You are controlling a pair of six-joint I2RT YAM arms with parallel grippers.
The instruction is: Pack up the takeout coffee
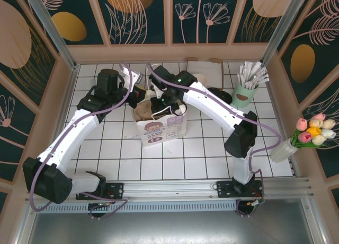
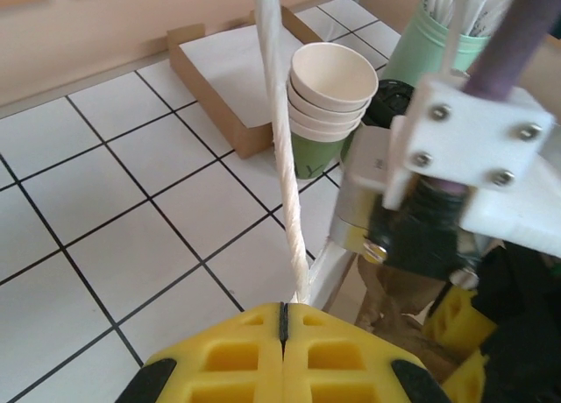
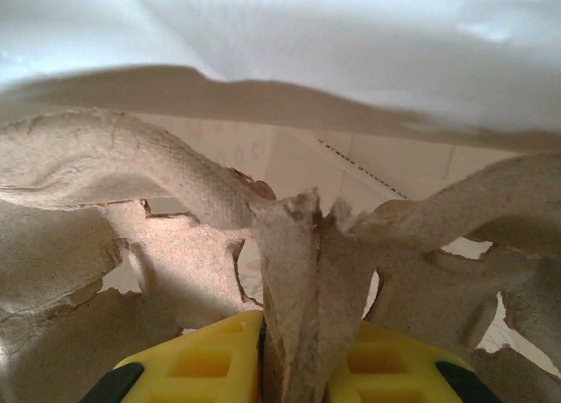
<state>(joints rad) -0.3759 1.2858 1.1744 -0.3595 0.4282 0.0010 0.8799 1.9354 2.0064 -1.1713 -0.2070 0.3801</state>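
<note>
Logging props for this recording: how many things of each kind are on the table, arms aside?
White paper bag: 1
Pulp cup carrier: 1
Stack of lidless cups: 1
Black lids: 2
Green holder of white sticks: 1
Cardboard tray: 1
Vase of tulips: 1
Total: 8

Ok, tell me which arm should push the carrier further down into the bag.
Right. The right gripper is shut on the carrier at its middle ridge, inside the bag. The left gripper is shut on the handle, probably steadying the bag.
</note>
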